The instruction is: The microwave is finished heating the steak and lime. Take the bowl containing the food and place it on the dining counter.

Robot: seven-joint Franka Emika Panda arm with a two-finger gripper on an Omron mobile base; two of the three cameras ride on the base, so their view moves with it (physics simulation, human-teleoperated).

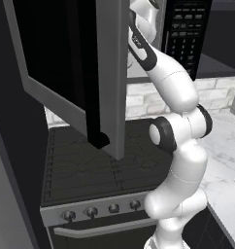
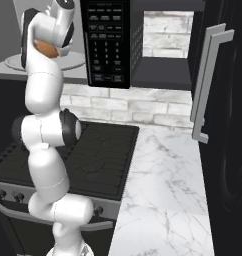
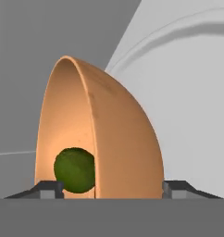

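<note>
1. Steel-grey and swung wide open, the microwave door (image 1: 66, 73) fills the left of the left base view, its dark glass facing outward and its edge hanging above the black stove (image 1: 100, 165).
2. Right of that door, the white arm (image 1: 175, 146) rises from the stove's front and reaches up into the microwave (image 2: 110, 42), beside the black keypad panel (image 1: 185, 34).
3. Knobs line the stove's front rail, below the door.
4. White marble counter (image 2: 168, 190) lies to the right of the stove, under a pale brick wall (image 2: 123, 107).
5. Inside the microwave, left of the keypad, the orange-tan bowl (image 3: 97, 134) sits on the pale round turntable plate (image 3: 192, 92); a sliver of it (image 2: 45, 48) peeks out behind the arm's upper link.
6. A green lime (image 3: 75, 169) rests in the bowl's lighter inside; the steak cannot be made out.
7. The gripper (image 3: 113, 187) has its two dark fingertips (image 3: 48, 189) spread, one on either side of the bowl wall, one by the lime and one at the outer side; whether they press the bowl cannot be told.
</note>
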